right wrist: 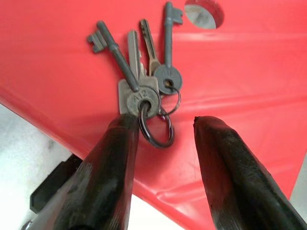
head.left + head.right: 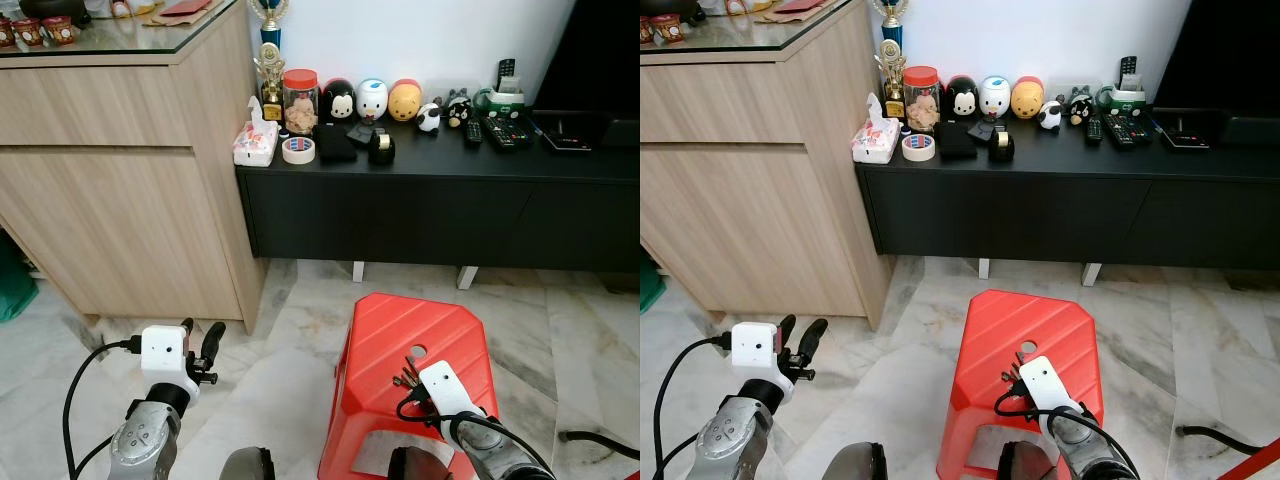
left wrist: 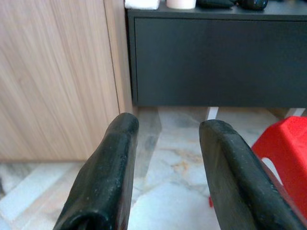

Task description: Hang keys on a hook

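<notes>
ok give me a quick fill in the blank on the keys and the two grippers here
1. The keys lie on a stool coloured ____.
2. The ____ gripper is just over the keys, fingers apart.
3. The left gripper hangs over the ____ floor.
4. The tape roll sits on the ____ cabinet.

Missing words: red; right; marble; black

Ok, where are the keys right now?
The keys lie on top of the red stool, near its round hole, on the robot's right. The right gripper is open just over their ring, not yet gripping.
</notes>
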Available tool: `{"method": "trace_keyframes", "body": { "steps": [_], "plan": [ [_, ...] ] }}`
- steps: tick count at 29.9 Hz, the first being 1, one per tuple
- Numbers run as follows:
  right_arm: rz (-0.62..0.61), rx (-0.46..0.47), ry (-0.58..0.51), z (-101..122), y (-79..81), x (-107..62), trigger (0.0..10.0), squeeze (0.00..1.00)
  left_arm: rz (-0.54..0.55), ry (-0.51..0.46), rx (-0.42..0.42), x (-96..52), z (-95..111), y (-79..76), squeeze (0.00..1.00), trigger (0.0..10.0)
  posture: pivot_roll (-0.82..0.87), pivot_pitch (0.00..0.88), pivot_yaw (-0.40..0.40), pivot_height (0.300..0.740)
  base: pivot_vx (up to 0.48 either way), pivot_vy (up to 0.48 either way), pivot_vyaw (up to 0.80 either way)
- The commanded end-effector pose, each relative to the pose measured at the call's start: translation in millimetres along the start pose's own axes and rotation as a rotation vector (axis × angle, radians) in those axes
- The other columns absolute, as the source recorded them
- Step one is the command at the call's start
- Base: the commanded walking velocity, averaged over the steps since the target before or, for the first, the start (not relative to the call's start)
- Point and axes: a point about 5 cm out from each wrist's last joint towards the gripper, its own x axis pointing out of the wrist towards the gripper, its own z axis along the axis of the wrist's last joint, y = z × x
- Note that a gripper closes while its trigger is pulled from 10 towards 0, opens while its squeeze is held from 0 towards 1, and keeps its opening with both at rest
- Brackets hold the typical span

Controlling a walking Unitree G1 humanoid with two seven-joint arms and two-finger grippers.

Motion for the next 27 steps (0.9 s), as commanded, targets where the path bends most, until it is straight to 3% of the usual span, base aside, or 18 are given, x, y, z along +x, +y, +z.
{"method": "trace_keyframes", "body": {
  "steps": [1,3,4,5,6,8,27],
  "plan": [
    [-0.011,0.000,-0.001,-0.3,-1.9,-0.2,7.1,0.00,0.001,-0.002,-0.011,-1.9,1.9,-1.7,0.00,10.0,0.14,0.044,-0.022,0.611,0.000,0.000,0.00],
    [-0.012,0.000,-0.001,-0.6,-2.0,-0.3,7.1,0.00,0.001,-0.001,-0.012,-2.6,2.1,-2.0,0.00,10.0,0.14,0.044,-0.022,0.611,0.000,0.000,0.00],
    [-0.006,-0.010,0.005,-1.5,-1.1,-0.3,2.2,0.00,0.000,0.000,-0.013,-3.0,2.0,-2.7,0.00,10.0,0.14,0.048,-0.024,0.611,0.000,0.000,0.00],
    [0.001,-0.019,0.009,-2.4,0.1,-0.4,1.4,0.00,0.000,0.003,-0.014,-3.4,2.0,-3.2,0.00,10.0,0.14,0.054,-0.027,0.611,0.000,0.000,0.00],
    [0.001,-0.019,0.009,-2.4,0.1,-0.4,1.4,0.00,0.000,0.003,-0.014,-3.4,2.0,-3.2,0.00,10.0,0.14,0.054,-0.027,0.611,0.000,0.000,0.00],
    [0.008,-0.030,0.014,-3.9,2.0,-0.5,0.3,0.00,0.002,0.008,-0.016,-4.2,2.1,-3.7,0.00,10.0,0.15,0.058,-0.029,0.611,0.000,0.000,0.00],
    [0.008,-0.058,0.001,-3.2,3.8,-0.5,0.0,0.00,0.026,0.029,-0.028,-8.8,-2.3,-6.3,0.00,10.0,0.15,0.052,-0.046,0.611,0.000,0.000,0.00]
  ]
}}
